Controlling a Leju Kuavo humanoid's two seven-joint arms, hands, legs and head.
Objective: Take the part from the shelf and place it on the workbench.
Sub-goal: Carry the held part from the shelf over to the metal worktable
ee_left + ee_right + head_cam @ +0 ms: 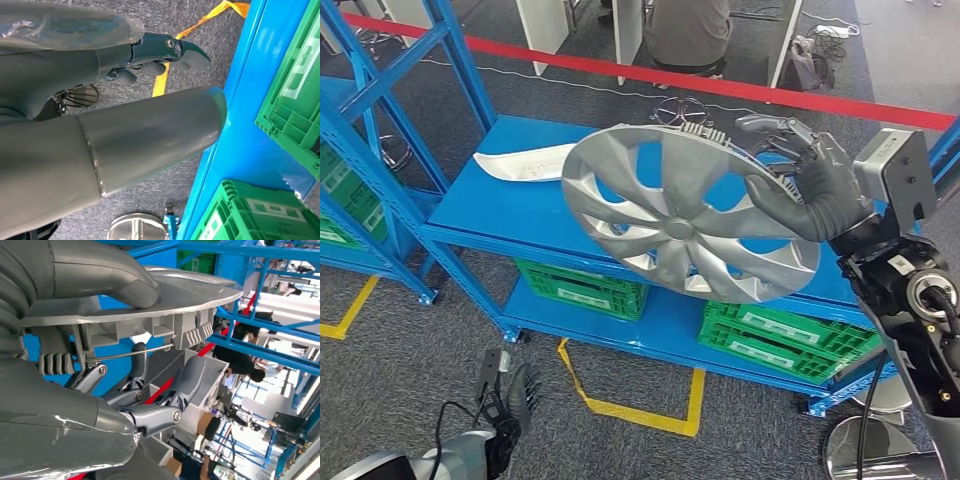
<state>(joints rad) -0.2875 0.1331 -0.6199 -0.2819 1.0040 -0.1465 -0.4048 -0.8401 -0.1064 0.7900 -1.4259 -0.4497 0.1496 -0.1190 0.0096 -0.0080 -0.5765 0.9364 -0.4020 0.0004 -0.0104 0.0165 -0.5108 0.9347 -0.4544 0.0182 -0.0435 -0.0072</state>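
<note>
A silver wheel cover [682, 215] hangs tilted in the air above the blue shelf [509, 205]. My right hand [814, 185] grips its right rim, thumb on the face and fingers behind. In the right wrist view the thumb [113, 275] presses on the cover's rim [196, 292] while the fingers [162, 415] curl under its ribbed back. My left hand [512, 400] hangs low over the carpet at the lower left, holding nothing; its thumb [151, 135] and fingers [162, 50] stand apart in the left wrist view.
A white curved part [524, 162] lies on the shelf's top level. Green crates [580, 290] [788, 340] sit on the lower level. Yellow floor tape [644, 410] marks the carpet, and a red line [743, 88] runs behind the shelf. A seated person [690, 30] is beyond it.
</note>
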